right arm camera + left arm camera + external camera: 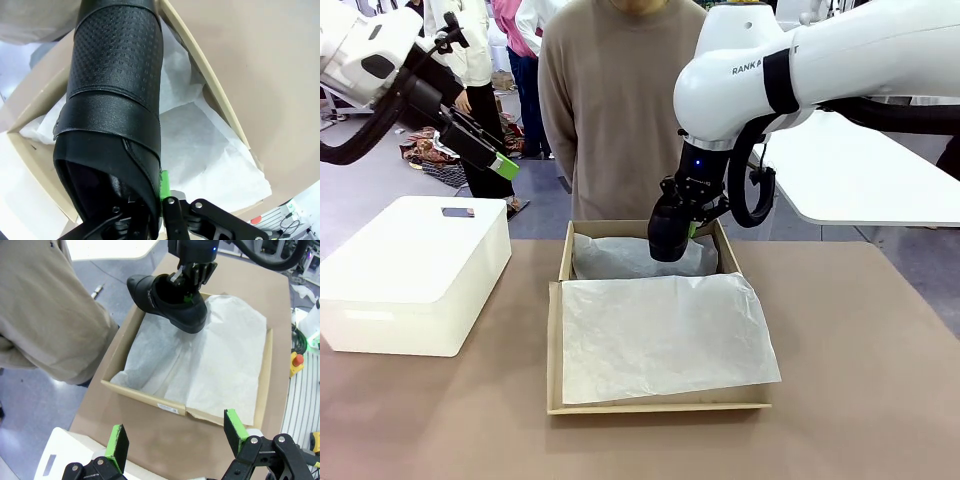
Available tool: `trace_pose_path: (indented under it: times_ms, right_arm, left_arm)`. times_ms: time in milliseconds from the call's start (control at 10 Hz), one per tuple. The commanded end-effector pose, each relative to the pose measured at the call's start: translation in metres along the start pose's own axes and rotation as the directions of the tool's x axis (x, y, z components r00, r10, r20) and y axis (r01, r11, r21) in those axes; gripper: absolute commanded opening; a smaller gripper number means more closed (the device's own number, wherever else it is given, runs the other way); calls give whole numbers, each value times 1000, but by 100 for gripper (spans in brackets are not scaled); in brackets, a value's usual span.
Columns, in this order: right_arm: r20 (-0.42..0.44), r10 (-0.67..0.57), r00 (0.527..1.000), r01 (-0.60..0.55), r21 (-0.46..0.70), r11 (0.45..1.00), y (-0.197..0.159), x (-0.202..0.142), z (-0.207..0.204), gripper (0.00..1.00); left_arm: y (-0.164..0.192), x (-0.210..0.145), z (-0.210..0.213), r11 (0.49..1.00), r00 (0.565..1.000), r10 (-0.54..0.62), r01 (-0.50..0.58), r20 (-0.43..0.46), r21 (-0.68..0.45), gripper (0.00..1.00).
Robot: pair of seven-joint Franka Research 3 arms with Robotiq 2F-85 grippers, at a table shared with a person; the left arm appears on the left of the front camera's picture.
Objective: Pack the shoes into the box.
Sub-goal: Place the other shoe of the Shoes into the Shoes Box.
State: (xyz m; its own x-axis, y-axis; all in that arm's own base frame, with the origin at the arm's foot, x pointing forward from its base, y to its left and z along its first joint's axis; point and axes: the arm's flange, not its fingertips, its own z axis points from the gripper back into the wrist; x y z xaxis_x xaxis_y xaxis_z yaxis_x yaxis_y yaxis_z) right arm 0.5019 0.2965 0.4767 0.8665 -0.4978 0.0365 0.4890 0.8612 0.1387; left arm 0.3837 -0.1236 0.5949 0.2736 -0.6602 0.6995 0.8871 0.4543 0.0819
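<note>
One glossy black shoe [670,236] hangs over the back part of the tan box [563,255], just above its white tissue paper [660,335]. My right gripper [682,212] is shut on the shoe's opening from above. In the right wrist view the shoe [117,100] hangs over the box [197,62], its toe pointing away from me, with one green pad [164,186] against its rim. The left wrist view shows the shoe [170,302] tilted over the box's far corner [145,392]. My left gripper [498,165] is raised at the left, open and empty, its pads [119,445] wide apart.
A person in a tan sweater [610,110] stands right behind the box at the table's far edge. A large white plastic bin [415,270] sits on the brown table [860,380] to the left of the box. The box's flap lies flat toward me under the tissue.
</note>
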Motion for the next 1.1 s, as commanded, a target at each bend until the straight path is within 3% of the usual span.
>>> trace_pose_path:
  times_ms: [0, 400, 900, 1000]
  right_arm:
    - [-4, 3, 1000, -3, 9, 1000, -2, 0, 7, 0]
    - [0, -1, 1000, 1, 0, 1000, 0, 0, 0, 0]
    - [17, -322, 946, 323, -16, 946, 24, -44, 36, 0]
    - [88, -410, 908, 413, -17, 911, 30, -53, 39, 0]
  left_arm:
    - [1, -1, 0, 1000, 1000, 0, 0, 17, -15, 100]
    - [1, -1, 0, 1000, 1000, 0, 0, 17, -15, 100]
    - [1, -1, 0, 1000, 1000, 0, 0, 17, -15, 100]
    - [1, -1, 0, 1000, 1000, 0, 0, 17, -15, 100]
